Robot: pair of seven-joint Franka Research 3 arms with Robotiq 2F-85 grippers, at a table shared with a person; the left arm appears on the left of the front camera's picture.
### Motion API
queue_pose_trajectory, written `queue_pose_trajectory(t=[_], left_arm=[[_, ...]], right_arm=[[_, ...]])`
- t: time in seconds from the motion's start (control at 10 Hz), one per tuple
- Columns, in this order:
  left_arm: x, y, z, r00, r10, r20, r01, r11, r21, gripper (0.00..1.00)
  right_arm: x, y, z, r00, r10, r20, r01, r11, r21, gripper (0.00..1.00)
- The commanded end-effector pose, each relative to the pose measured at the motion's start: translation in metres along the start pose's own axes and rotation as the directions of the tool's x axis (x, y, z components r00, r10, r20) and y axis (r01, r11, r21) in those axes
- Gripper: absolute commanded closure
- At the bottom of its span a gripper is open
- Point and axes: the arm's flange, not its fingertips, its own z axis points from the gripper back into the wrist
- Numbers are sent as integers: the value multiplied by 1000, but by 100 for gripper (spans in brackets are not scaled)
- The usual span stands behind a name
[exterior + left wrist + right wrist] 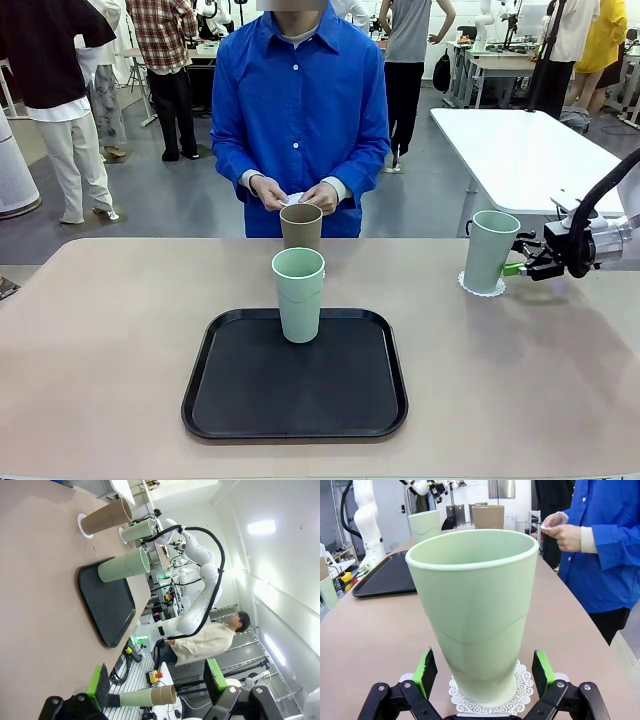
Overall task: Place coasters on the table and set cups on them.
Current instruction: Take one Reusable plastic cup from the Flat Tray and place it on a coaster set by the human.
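A mint cup (490, 250) stands upright on a lacy white coaster (482, 286) at the right of the beige table (110, 330). My right gripper (520, 264) is open at its right side. In the right wrist view this cup (475, 605) on its coaster (522, 689) sits between the green pads (426, 672), with small gaps on both sides. A second mint cup (299, 294) stands on the black tray (295, 385). Behind it is the tan cup (301, 226); in the left wrist view this tan cup (105, 519) rests on a coaster (82, 525). The person's hands hold another coaster (293, 198). My left gripper (156, 687) is open and holds nothing.
The person in a blue shirt (300, 110) stands at the far edge, hands just above the tan cup. A white table (520, 150) stands behind on the right. Beyond my left gripper's fingers, off the table, stands a stack of cups.
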Motion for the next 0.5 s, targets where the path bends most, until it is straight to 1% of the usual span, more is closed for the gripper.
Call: queue_pose_trajectory(t=[0.0,0.1,0.2,0.4], left_arm=[[1,-2,2,1000,-8,3,8,1000,-3,0],[1,-2,2,1000,-8,3,8,1000,-3,0],[1,-2,2,1000,-8,3,8,1000,-3,0],[1,-2,2,1000,-8,3,8,1000,-3,0]], right_arm=[[3,-3,9,1000,8,-19,-7,1000,19,0],[8,2,15,999,-1,-46,1,1000,3,0],[14,13,23,992,-50,-120,43,997,-57,0],[42,44,45,969,-85,-231,52,988,-144,0]])
